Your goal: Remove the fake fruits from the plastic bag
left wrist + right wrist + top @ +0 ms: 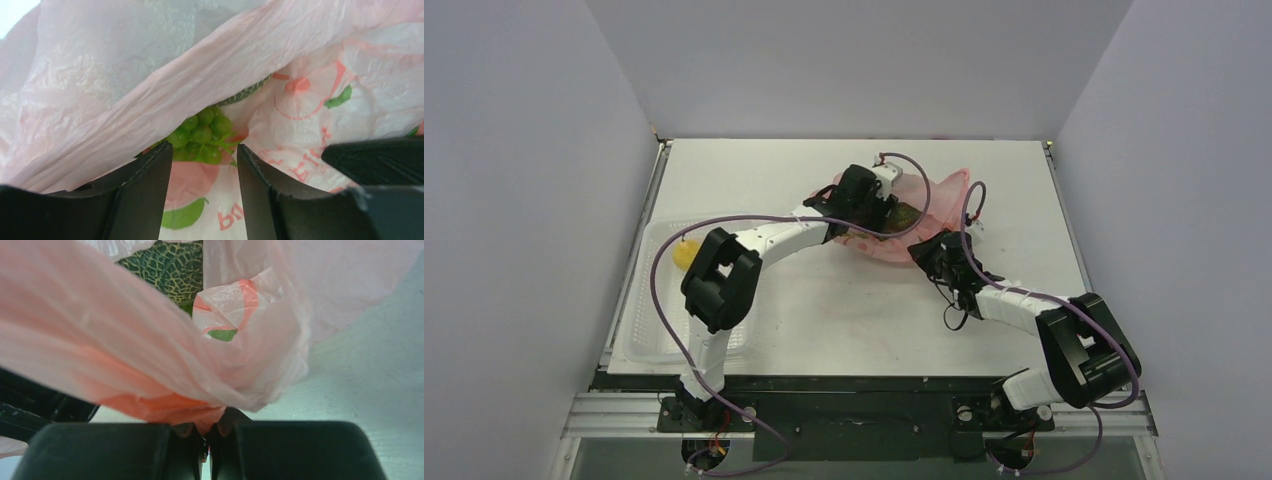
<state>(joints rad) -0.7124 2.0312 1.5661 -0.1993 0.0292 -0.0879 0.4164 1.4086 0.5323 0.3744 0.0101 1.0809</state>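
1. Left gripper (pixel 886 208), in the top view, reaches into the mouth of the pink plastic bag (pixel 944 195), which lies on the far middle of the table (pixel 824 320). The right gripper (pixel 922 252) touches the near edge of the bag. I count one bag, and one yellow fruit (pixel 684 256) already lying in the one clear tray (pixel 639 320) at the left. From here I cannot tell how the jaws stand.

2. In the left wrist view, the left gripper (pixel 205 150) is spread, and nothing is between its fingers (pixel 150 175) yet. One light green grape bunch (pixel 202 137) lies just ahead of the fingertips, under a fold of the bag (pixel 125 90). One edge of a dark netted green fruit (pixel 247 92) shows behind it. The bunch is probably light, hard and glossy, so it may slip. I would take it across its knobbly middle, where the fingers can sit between the grapes, and not catch the film together with it.

3. In the right wrist view, the right gripper (pixel 207 432) is pressed together on a gathered fold of the bag (pixel 165 405). The film looks thin, limp and crinkly, and I judge it could slide out or tear if pulled hard. A bunched fold is a better hold than a single layer. One netted green fruit (pixel 167 267) is seen through the opening.
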